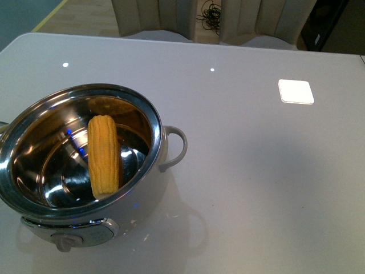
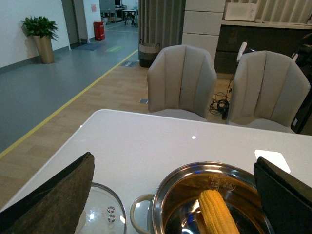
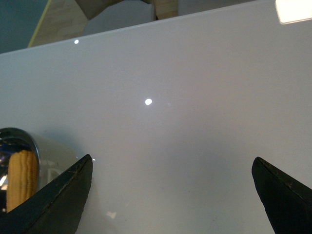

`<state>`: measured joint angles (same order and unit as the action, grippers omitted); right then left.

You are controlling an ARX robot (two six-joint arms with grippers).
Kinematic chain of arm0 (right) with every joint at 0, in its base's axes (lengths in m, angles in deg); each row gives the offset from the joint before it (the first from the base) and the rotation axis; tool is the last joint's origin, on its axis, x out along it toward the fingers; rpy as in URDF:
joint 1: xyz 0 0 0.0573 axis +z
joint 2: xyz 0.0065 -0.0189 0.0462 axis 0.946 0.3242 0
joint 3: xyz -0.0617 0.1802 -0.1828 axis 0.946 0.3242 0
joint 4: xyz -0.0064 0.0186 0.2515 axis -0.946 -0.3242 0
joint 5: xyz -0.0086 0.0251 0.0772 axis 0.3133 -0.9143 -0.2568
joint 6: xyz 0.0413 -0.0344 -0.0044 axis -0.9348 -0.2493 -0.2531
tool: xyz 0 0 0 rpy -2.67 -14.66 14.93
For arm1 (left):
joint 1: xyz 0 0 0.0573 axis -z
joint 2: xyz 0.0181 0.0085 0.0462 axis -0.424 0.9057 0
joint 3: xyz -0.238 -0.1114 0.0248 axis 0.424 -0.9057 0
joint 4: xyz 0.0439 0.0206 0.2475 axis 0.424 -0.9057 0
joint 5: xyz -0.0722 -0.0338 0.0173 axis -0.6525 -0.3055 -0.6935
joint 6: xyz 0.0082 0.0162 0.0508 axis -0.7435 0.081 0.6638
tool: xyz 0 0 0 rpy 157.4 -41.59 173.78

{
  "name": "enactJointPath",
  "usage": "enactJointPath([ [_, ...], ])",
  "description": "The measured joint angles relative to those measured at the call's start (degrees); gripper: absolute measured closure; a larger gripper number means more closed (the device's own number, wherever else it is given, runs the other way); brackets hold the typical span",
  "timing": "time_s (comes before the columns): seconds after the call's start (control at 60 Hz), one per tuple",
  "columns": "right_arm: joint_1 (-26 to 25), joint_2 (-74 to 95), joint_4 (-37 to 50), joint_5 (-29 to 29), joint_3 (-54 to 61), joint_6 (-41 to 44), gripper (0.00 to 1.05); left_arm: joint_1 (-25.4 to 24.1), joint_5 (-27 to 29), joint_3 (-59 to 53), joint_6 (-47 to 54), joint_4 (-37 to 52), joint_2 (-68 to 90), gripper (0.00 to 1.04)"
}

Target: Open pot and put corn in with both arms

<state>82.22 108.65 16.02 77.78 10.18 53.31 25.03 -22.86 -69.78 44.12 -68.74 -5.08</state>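
The cream-white pot (image 1: 149,117) stands open at the table's front left, its steel bowl bare of a lid. The yellow corn (image 1: 103,155) lies inside it, leaning against the near wall. Neither arm shows in the front view. In the left wrist view the pot (image 2: 161,204) with the corn (image 2: 217,214) sits below my open, empty left gripper (image 2: 173,168). A glass lid (image 2: 105,214) lies flat on the table beside the pot. My right gripper (image 3: 170,163) is open and empty over bare table, with the pot's rim (image 3: 30,141) and the corn (image 3: 22,178) off to one side.
The table (image 1: 256,171) is glossy grey-white with light reflections. Two beige chairs (image 2: 181,80) stand at its far edge. The pot's loop handle (image 1: 178,145) sticks out toward the table's middle, and its knob (image 1: 65,242) faces the front edge.
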Motion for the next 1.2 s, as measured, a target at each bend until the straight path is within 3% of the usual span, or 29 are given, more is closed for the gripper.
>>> enactJointPath([
  [0.233, 2.82, -12.96, -2.60, 5.86, 7.13, 3.17, 0.09, 0.00, 0.00, 0.00, 0.00, 0.00, 0.00, 0.07],
  [0.617, 4.83, -29.94, -14.58, 14.16, 11.19, 1.90, 0.09, 0.00, 0.00, 0.00, 0.00, 0.00, 0.00, 0.07],
  [1.2, 5.40, -30.10, -14.16, 14.62, 11.23, 1.90, 0.09, 0.00, 0.00, 0.00, 0.00, 0.00, 0.00, 0.07],
])
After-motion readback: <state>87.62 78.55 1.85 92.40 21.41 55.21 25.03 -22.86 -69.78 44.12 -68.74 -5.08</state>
